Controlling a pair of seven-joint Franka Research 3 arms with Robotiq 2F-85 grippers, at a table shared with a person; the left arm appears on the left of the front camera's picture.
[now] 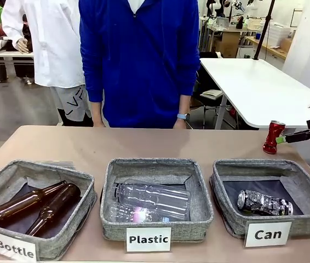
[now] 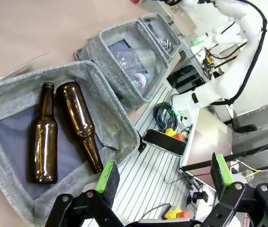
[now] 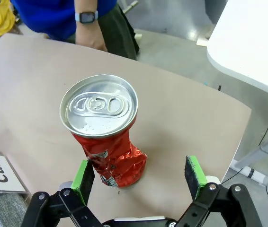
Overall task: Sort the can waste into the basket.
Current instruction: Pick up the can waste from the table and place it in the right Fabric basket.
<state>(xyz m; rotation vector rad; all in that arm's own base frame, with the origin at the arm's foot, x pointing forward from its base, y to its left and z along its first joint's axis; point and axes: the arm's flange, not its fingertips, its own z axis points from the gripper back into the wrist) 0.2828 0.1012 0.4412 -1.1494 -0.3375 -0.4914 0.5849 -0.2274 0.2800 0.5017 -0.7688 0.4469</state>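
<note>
tan table (image 1: 89, 145) with three grey baskets across lower frame. front: red can (image 1: 273, 137) upright at right edge, behind "can" basket (image 1: 229, 211); right gripper (image 1: 282, 139) beside it, jaws open; black-silver can (image 1: 263, 203) lying inside. right wrist: red can (image 3: 103, 137) dented, silver top, leaning by left pad (image 3: 83, 174), not gripped. left wrist: left gripper (image 2: 165, 176) open over bottle basket (image 2: 101, 101), far from the cans.

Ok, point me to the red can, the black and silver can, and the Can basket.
red can (image 3: 106, 142): right wrist view, on its crumpled red side wall.
black and silver can (image 1: 263, 203): front view, on the middle of its dented body.
Can basket (image 1: 229, 215): front view, on its grey front wall.
</note>
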